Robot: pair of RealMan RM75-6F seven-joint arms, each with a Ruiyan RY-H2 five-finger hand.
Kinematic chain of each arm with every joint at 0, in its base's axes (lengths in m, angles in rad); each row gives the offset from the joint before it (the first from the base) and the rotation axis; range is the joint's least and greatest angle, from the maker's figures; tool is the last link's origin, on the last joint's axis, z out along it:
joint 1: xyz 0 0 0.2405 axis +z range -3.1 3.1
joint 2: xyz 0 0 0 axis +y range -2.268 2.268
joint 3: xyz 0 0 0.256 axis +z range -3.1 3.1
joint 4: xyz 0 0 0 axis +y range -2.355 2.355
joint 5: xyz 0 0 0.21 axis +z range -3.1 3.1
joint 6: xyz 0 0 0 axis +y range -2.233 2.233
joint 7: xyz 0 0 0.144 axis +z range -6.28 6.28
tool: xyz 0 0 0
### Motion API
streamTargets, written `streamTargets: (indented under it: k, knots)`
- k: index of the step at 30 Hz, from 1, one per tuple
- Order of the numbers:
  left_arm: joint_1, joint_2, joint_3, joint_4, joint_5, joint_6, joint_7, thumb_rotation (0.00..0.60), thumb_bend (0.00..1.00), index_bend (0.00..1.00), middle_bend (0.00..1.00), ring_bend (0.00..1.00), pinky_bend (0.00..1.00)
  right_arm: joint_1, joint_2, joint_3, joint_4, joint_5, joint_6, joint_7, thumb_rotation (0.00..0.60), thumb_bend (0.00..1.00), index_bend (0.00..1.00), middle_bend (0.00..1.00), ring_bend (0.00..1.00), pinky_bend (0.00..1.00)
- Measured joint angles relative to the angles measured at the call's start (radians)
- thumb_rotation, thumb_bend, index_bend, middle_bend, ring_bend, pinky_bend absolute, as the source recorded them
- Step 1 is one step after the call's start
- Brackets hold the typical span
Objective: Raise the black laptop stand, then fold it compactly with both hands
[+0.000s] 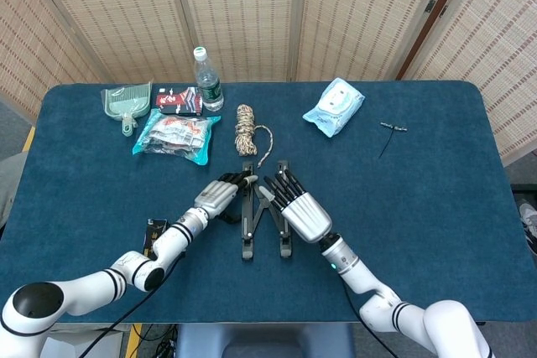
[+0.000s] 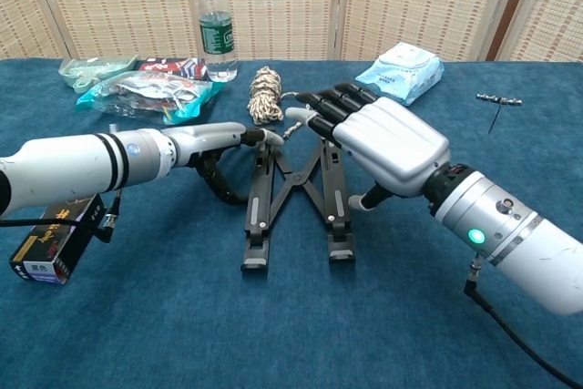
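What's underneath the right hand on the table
Beneath the right hand lies the right rail of the black laptop stand, resting on the blue table. The hand covers that rail's far end, so contact is hidden.

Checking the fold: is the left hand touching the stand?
Touching. In the chest view the left hand's fingertips rest against the far end of the stand's left rail.

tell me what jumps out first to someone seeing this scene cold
The two robot hands meeting at mid-table: the left hand and the big silver right hand press on either side of the black laptop stand, half folded. Behind it lie a rope coil and a water bottle.
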Motion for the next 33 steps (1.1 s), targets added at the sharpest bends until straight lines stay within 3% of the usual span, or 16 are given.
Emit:
streamTargets:
  k: [10,16,24,29,33]
  knots:
    - [-0.003,0.02,0.007,-0.027,0.008,0.006,0.007,0.6,0.18,0.04,0.03,0.03,0.0,0.011,-0.002,-0.004,0.003,0.001,-0.009,0.015,0.6,0.03,0.0,0.0,0.0,0.0]
    - [0.018,0.06,0.004,-0.066,-0.002,0.046,0.023,0.6,0.18,0.04,0.03,0.03,0.0,0.01,0.06,-0.021,-0.075,-0.003,-0.03,0.03,0.6,0.03,0.0,0.0,0.0,0.0]
    - [0.085,0.162,0.001,-0.194,-0.024,0.163,0.076,0.6,0.18,0.04,0.03,0.02,0.0,0.048,0.307,-0.046,-0.372,-0.009,-0.152,0.05,0.6,0.03,0.0,0.0,0.0,0.0]
    - [0.139,0.242,0.006,-0.302,-0.043,0.242,0.129,0.6,0.18,0.04,0.03,0.02,0.0,0.143,0.52,-0.061,-0.573,-0.018,-0.346,0.122,0.6,0.03,0.0,0.0,0.0,0.0]
    - [0.178,0.298,0.012,-0.379,-0.06,0.292,0.169,0.6,0.18,0.04,0.02,0.02,0.0,0.251,0.617,-0.076,-0.647,-0.04,-0.505,0.201,0.6,0.03,0.0,0.0,0.0,0.0]
